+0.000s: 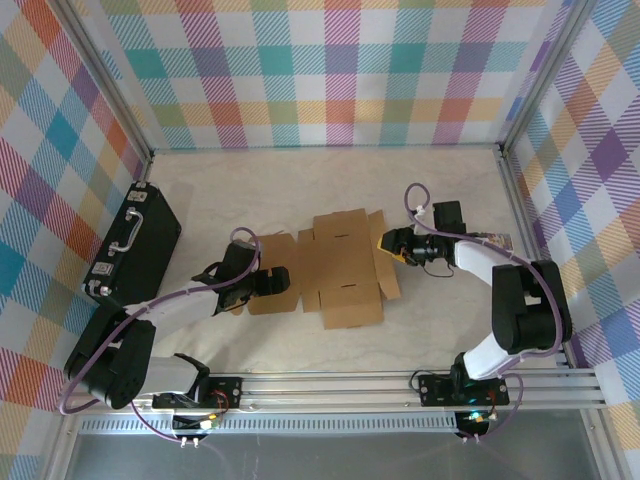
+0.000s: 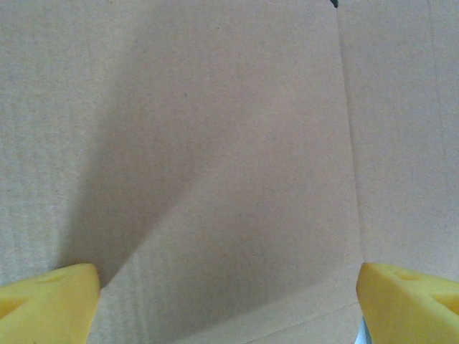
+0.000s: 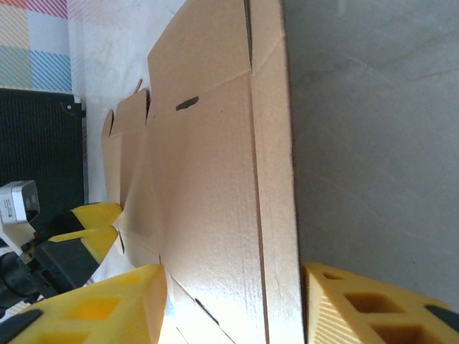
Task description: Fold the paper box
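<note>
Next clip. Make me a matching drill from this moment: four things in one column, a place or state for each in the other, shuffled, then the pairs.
Things:
1. paper box
2. black case
3. left hand
4. right hand

Places or states:
A. lying at the left side of the table
B. flat, unfolded, mid-table
C. fingers either side of the sheet's right edge
D. fingers wide open at the sheet's left end

Pairs: 1-B, 2-A, 3-D, 4-C

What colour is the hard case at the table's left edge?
The case is black; the top external view shows it best.
</note>
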